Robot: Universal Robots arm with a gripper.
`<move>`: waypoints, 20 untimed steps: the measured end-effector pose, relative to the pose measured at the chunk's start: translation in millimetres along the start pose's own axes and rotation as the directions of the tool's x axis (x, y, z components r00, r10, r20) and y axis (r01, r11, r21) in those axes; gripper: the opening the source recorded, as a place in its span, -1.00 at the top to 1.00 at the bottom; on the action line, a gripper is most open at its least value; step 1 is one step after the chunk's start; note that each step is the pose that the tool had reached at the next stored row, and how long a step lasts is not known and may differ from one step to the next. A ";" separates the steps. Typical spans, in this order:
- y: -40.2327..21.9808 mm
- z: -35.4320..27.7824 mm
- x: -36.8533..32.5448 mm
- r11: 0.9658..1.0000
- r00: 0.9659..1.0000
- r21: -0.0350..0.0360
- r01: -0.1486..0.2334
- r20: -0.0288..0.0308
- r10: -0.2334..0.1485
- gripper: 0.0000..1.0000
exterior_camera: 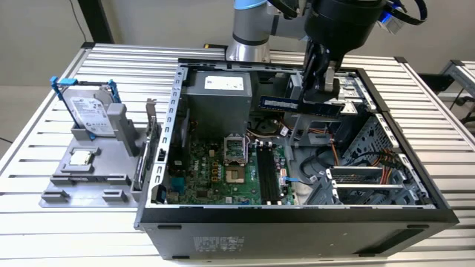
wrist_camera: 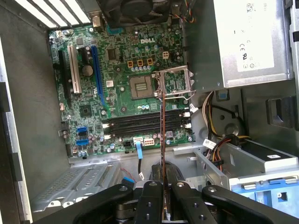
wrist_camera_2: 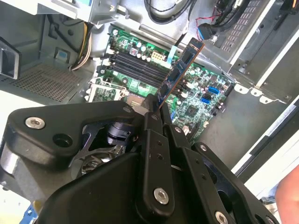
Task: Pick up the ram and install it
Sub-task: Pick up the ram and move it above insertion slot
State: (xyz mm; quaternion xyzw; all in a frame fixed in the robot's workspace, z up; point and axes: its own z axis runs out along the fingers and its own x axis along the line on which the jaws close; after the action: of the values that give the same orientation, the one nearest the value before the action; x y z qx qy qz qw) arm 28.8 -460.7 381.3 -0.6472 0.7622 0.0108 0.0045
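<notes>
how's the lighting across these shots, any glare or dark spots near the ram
Exterior view: even light on the table, but the computer case is shadowed inside, where the gripper holds the ram. Second wrist view: the case edge glares white, the gripper a dark mass. First wrist view: the power supply looks washed out; the motherboard is evenly lit.

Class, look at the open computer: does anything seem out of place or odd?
The processor socket on the green board has its metal cover swung open and no chip in it. The memory stick hangs in the tool above the case, not in the black slots. Nothing looks broken or spilled.
</notes>
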 end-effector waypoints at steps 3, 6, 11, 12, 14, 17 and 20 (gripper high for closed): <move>0.2 -0.2 0.0 1.000 1.000 0.000 0.000 0.000 0.000 1.00; 0.2 -0.1 0.1 1.000 1.000 0.000 0.000 0.000 0.000 1.00; 0.2 -0.1 0.1 1.000 1.000 0.000 0.000 0.000 0.000 1.00; 0.2 -0.1 0.2 1.000 1.000 0.000 -0.001 0.000 0.001 1.00; 0.2 -0.1 0.2 1.000 1.000 0.000 -0.004 0.000 0.004 1.00; 0.1 -0.1 0.1 1.000 1.000 0.000 -0.020 0.000 0.020 1.00; 0.1 -0.1 0.1 0.999 0.999 0.001 -0.046 0.000 0.046 1.00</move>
State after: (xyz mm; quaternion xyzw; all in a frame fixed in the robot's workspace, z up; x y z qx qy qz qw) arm 28.7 -460.8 381.4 -0.6293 0.7771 0.0106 0.0046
